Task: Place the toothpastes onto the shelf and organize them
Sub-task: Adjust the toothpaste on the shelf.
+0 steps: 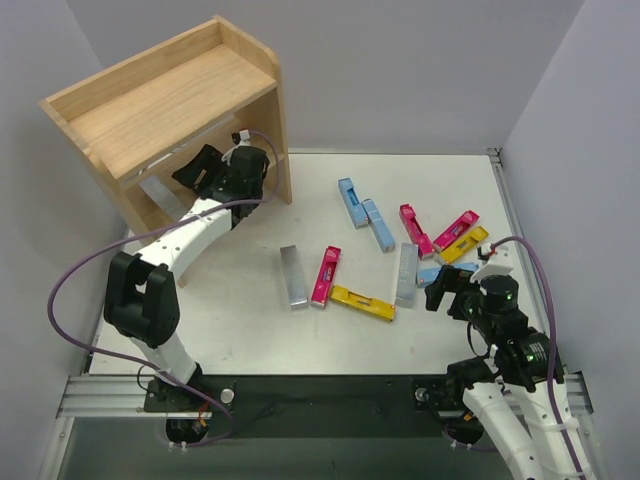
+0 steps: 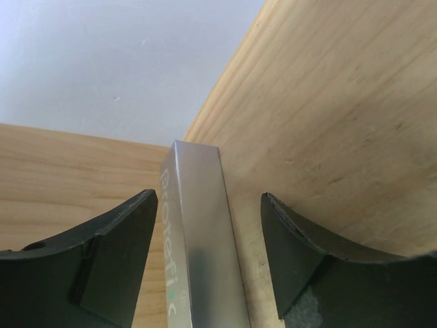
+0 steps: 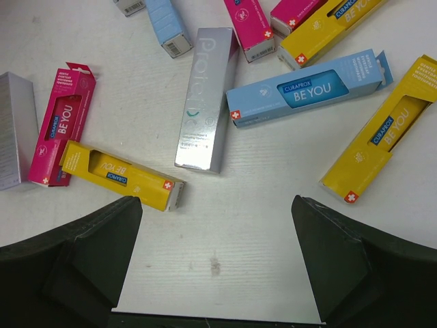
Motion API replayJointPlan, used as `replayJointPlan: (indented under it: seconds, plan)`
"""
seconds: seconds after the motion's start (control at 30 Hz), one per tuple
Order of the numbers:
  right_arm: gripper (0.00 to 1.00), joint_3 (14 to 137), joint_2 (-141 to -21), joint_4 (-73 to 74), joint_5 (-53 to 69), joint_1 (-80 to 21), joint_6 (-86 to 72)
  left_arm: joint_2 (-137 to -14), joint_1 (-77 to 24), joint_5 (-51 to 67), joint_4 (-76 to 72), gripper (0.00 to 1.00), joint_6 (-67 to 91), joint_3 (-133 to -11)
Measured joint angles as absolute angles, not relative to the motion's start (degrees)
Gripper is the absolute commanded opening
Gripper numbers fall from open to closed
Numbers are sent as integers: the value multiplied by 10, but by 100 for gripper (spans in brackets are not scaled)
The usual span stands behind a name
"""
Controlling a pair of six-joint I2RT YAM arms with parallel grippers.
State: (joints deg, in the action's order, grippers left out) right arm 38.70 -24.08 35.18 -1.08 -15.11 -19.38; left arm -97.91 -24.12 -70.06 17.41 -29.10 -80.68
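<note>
Black fingers of my left gripper [image 2: 209, 198] fill the bottom of the left wrist view, spread on either side of a long silver-grey carton [image 2: 201, 253]. The left finger sits right at the carton's face and the right one shows a clear gap, so I judge nothing is clamped.

Largest in the scene is the white table [image 1: 230, 330], and at its far left stands the light wooden two-tier shelf [image 1: 160, 105]. That silver carton lies on the lower tier, tucked along a wooden panel, though I cannot tell which. Its near end pokes out under the upper board. The upper tier is bare. I count one toothpaste shelved, so the task is barely begun.

Everything else is on the table, well apart from the shelf: eleven cartons, as far as I can count. My right gripper [image 3: 215, 201] hovers over them, jaws wide and holding nothing. Below it lie a second silver-grey carton [image 3: 205, 99], a light blue carton [image 3: 307, 89] touching its side, a yellow carton [image 3: 382, 133] further right, and a second yellow carton [image 3: 121, 175] touching a magenta-red carton [image 3: 61, 123].

As for obstacles, the cartons lie at all angles and several touch, so I judge that fingers closing on one may nudge a neighbour. At the shelf, the upper board and side panel leave my left gripper little room, and that arm's purple cable [image 1: 70, 290] loops wide.
</note>
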Motion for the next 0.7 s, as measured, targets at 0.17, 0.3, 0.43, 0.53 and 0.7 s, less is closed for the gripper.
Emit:
replayJointPlan:
  seconds: [0.17, 0.3, 0.43, 0.53, 0.7]
  plan:
    - [100, 385, -238, 351, -11, -151, -194, -955, -234, -715, 147, 63, -309, -764]
    - [100, 384, -238, 350, -11, -152, -194, -936, -219, -719, 142, 56, -318, -736]
    - [100, 384, -238, 349, -11, -152, -194, -920, -202, -717, 137, 52, -323, -712]
    - [100, 384, -238, 349, -11, -153, -194, -905, -193, -712, 131, 52, -333, -693]
    - [100, 384, -238, 349, -11, -154, -194, -877, -177, -697, 107, 52, -356, -660]
